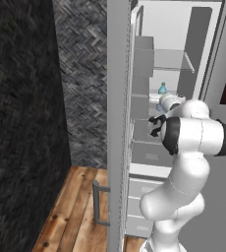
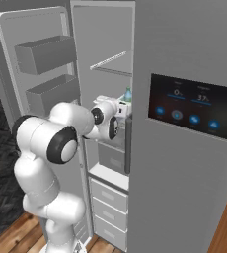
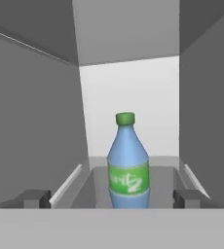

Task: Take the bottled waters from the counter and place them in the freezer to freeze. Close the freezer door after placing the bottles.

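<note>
in the hand view the bottled water (image 3: pixel 127 163), blue-tinted with a green cap and label, stands upright on a grey shelf (image 3: pixel 97 187) inside the freezer (image 2: pixel 110 54), long axis vertical, cap pointing to twelve o'clock. the pincer (image 3: pixel 113 198) is released, its tips spread wide at nine and three o'clock of the bottle's base, not touching it. the bottle lies straight ahead between them. the freezer door (image 2: pixel 36 74) hangs open.

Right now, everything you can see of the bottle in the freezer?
The bottle is slim blue-tinted clear plastic with a green cap and a green label band bearing white scribble. It stands upright on a grey freezer shelf, white back wall behind it. The open fingers flank it without touching. In the base views only its top shows past the arm.
</note>
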Robot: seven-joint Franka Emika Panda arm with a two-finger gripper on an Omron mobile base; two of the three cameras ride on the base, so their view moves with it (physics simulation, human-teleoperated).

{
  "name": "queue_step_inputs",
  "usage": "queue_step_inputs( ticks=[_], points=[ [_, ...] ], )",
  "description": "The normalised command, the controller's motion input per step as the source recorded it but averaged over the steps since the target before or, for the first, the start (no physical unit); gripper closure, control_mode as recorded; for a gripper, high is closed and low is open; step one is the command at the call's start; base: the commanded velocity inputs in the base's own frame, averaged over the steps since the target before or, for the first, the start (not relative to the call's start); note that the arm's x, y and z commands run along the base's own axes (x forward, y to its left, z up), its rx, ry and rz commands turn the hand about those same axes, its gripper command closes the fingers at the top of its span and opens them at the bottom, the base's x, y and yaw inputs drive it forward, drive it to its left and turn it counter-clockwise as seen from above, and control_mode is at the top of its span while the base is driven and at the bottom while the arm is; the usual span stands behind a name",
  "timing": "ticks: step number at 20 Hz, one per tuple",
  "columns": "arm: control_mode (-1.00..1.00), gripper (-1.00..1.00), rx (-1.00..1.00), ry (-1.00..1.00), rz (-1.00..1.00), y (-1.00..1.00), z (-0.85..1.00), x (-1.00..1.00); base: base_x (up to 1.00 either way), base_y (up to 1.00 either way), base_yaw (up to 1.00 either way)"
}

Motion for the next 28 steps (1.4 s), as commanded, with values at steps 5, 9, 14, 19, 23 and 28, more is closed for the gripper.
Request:
queue_step_inputs(
  ticks=[5, 9, 14, 19, 23, 28],
  points=[
    [-1.0, -1.0, 0.06, 0.12, 0.0, 0.06, 0.41, -0.45, 0.0, 0.0, 0.0],
    [-1.0, -1.0, 0.0, 0.18, 0.0, 0.05, 0.47, -0.52, 0.0, 0.0, 0.0],
    [-1.0, -1.0, 0.0, 0.29, 0.0, 0.08, 0.35, -0.52, 0.0, 0.0, 0.0],
    [-1.0, -1.0, 0.01, 0.34, 0.0, 0.26, 0.11, -0.44, 0.0, 0.0, 0.0],
    [-1.0, -1.0, 0.09, 0.24, -0.01, 0.29, 0.13, -0.45, 0.0, 0.0, 0.0],
    [-1.0, -1.0, 0.08, 0.23, -0.01, 0.13, 0.27, -0.55, 0.0, 0.0, 0.0]
  ],
)
